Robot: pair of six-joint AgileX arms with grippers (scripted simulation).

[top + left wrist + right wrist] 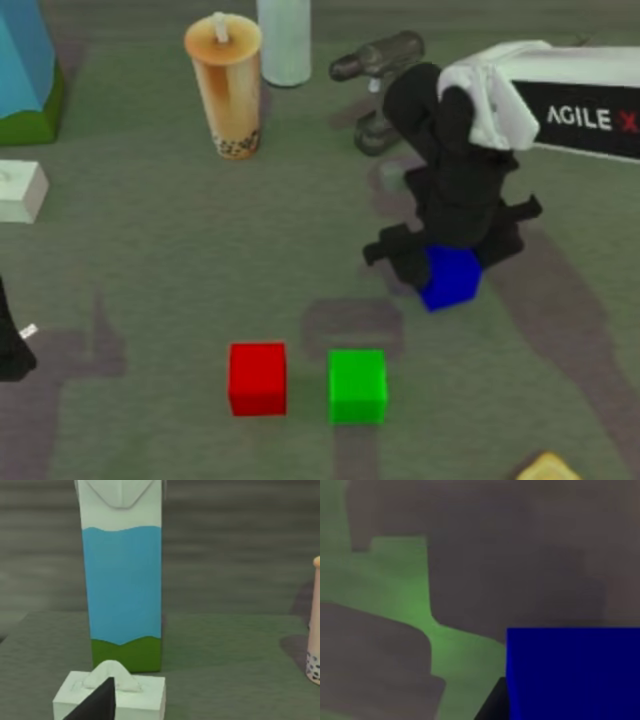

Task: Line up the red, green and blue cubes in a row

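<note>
— Right arm sits highest, closest under the overhead camera, reaching in from the worktop's right side. What does its tool carry?

— That right tool is clamped on the blue cube, which hangs tilted above the green worktop, its shadow falling on the surface between it and the other two cubes. The wrist camera there shows the blue face filling one corner.

— And the bigger things on the worktop?

— A blue, white and green carton stands at the far left corner. A tall bubble-tea cup with a straw stands near the far edge, a white bottle just beside it, and a dark drill lies to the right, partly behind the arm.

— Smaller ones?

— An off-white block lies at the left edge. The red cube and green cube rest side by side near the front, apart. A yellow block peeks in at the front right.

— The left tool?

— Parked at the left edge; whether it is open, I cannot tell.
</note>
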